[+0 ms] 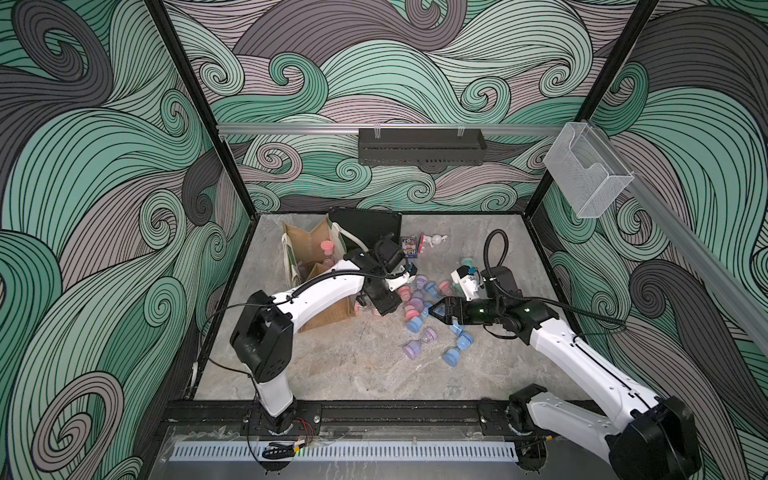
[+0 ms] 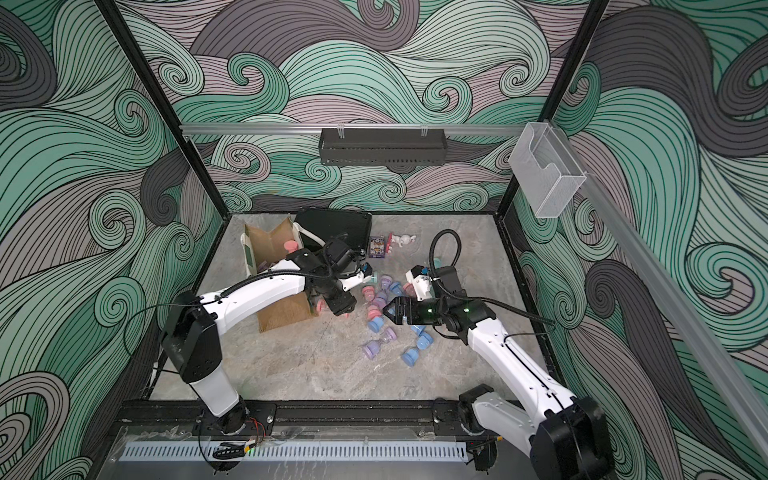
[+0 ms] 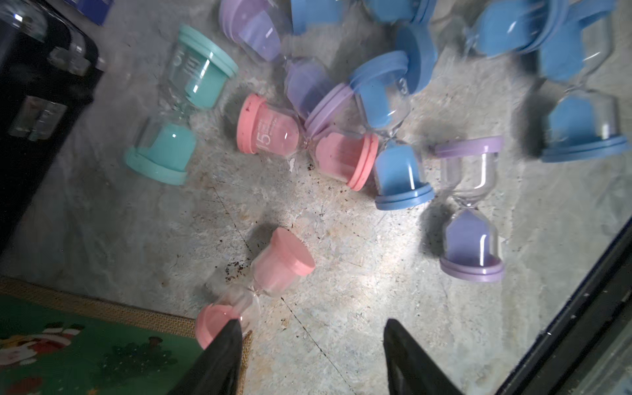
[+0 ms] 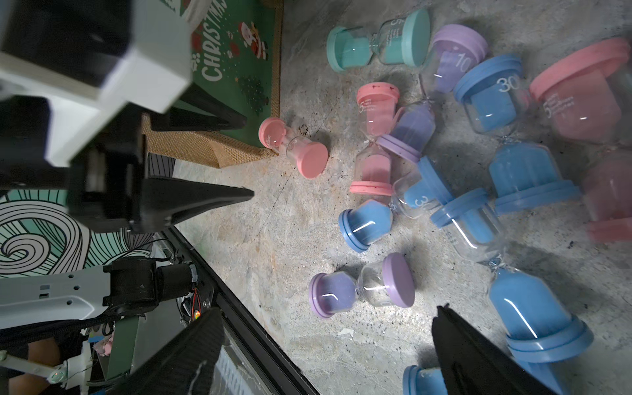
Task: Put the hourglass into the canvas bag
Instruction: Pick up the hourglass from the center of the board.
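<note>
The canvas bag (image 1: 328, 318) stands upright at the back left, its green printed side (image 4: 236, 68) facing the pile. Two pink hourglasses (image 1: 327, 248) show inside it. A small pink hourglass (image 3: 270, 273) lies on the floor against the bag's near corner (image 4: 294, 147). My left gripper (image 3: 313, 323) hangs open just above it, one fingertip (image 3: 232, 328) over the hourglass's end, nothing between the fingers. Several pink, blue, purple and teal hourglasses (image 1: 415, 299) lie in a loose pile. My right gripper (image 4: 328, 309) is open well above the pile, holding nothing.
A flat black case (image 1: 365, 226) leans behind the bag. A small printed card box (image 1: 409, 245) and a white rabbit figure (image 1: 434, 240) lie at the back. The two grippers (image 1: 384, 305) (image 1: 432, 309) stand close together. The black frame rail (image 4: 239, 307) runs along the near edge.
</note>
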